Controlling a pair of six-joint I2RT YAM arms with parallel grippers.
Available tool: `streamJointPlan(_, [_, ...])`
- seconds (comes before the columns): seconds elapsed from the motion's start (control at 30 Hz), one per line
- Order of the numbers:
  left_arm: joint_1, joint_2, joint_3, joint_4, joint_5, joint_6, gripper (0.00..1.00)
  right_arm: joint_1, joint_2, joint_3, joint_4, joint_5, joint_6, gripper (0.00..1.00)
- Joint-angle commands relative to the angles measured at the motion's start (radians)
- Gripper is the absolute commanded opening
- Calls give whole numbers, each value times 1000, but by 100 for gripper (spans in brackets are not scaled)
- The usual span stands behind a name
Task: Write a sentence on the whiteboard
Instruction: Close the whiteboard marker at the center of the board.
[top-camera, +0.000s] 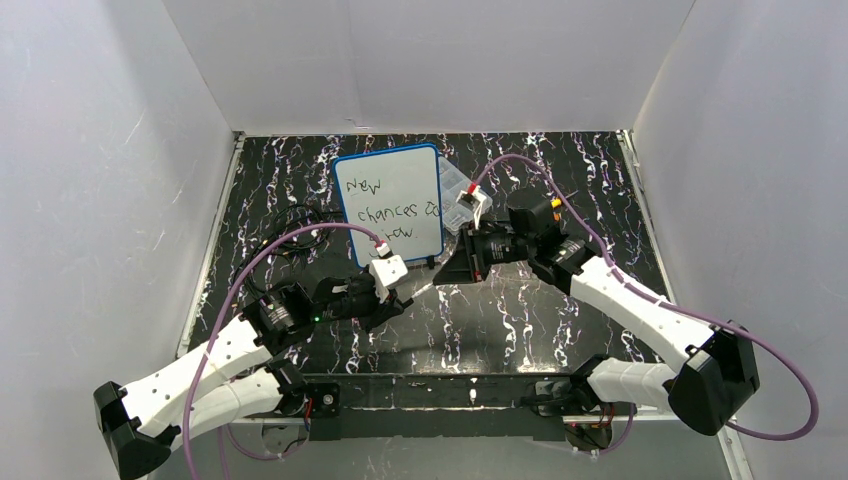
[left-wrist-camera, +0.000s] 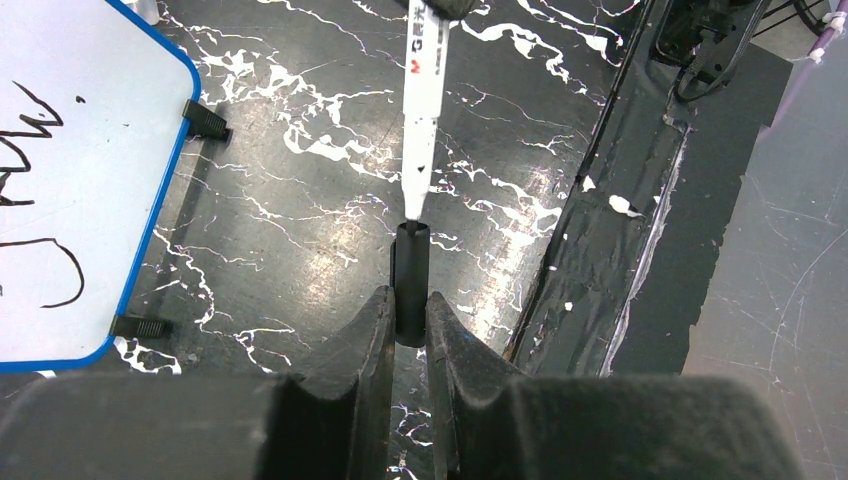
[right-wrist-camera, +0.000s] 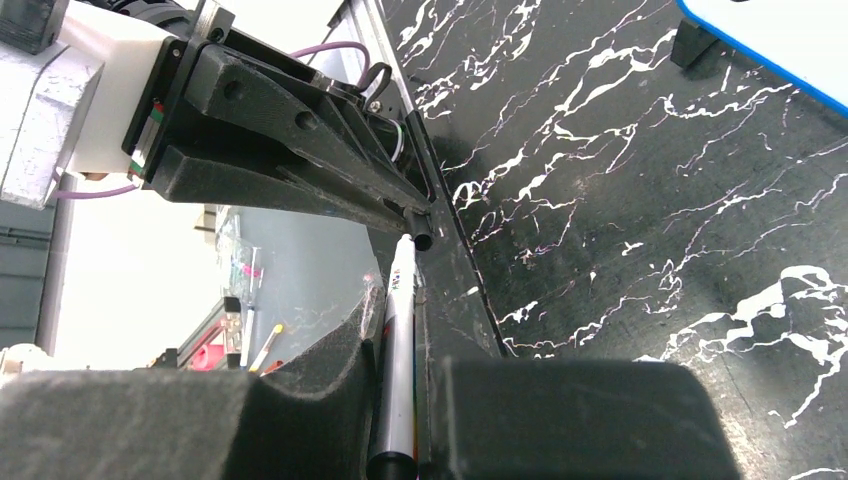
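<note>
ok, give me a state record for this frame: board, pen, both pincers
whiteboard: lying on the table, far side, clear box at its right edge
sentence: black handwriting, three lines, reads about "New chances grow"
left pincer: shut on a black cap, open end facing away from the pincer
right pincer: shut on the marker, white barrel
marker vs cap: tip at the cap's mouth, not pushed home
stage: writing looks done; recapping is likely next

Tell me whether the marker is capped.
Uncapped: the marker tip only meets the mouth of the cap in the left tool.
</note>
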Motion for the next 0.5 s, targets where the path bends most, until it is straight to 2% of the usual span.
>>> streamJointPlan(0.0, [1, -20, -8, 2, 1, -1, 0, -17, -40, 25, -21, 9, -24, 1])
streamJointPlan(0.47, [2, -25, -9, 4, -4, -2, 0, -21, -28, 13, -5, -20, -16, 1])
